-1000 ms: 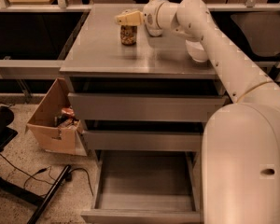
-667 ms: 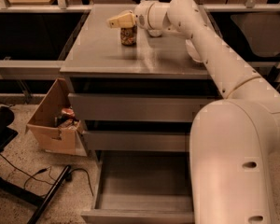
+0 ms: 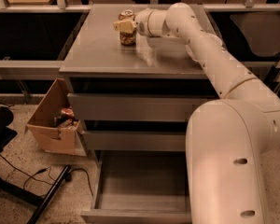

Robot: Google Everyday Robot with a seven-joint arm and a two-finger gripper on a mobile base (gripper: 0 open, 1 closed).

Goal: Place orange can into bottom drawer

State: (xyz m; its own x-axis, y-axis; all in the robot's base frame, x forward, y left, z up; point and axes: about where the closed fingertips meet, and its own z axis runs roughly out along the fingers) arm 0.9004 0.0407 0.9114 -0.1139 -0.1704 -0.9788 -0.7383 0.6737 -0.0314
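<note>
The orange can [image 3: 127, 38] stands upright on the steel top of the drawer cabinet [image 3: 98, 55], toward 12 o'clock in the view and a little left of centre, its silver lid showing above the mottled label. The gripper [image 3: 124, 26] has reached it from the 3 o'clock side, and a beige part of it crosses the upper half of the can. That height looks chosen for a sideways hold below the rim, so the can would stay vertical when lifted. Whether the gripper has clamped the can or only brackets it, I cannot tell. The white arm [image 3: 210, 55] stretches low across the cabinet top from its bulky base at 4 o'clock, probably because the can sits far back. The bottom drawer [image 3: 140, 190] at 6 o'clock is pulled out, its grey floor bare and ready to receive the can, while the two drawers above it are partly open. A cardboard box [image 3: 49, 125] sits on the floor at 8 o'clock, outside the likely path. Compared with 0.7 s ago, the beige tip no longer pokes out toward 10 o'clock beside the can's rim. It has dropped and now lies against the label. The can has not shifted, and the arm's base has edged only slightly left.
</note>
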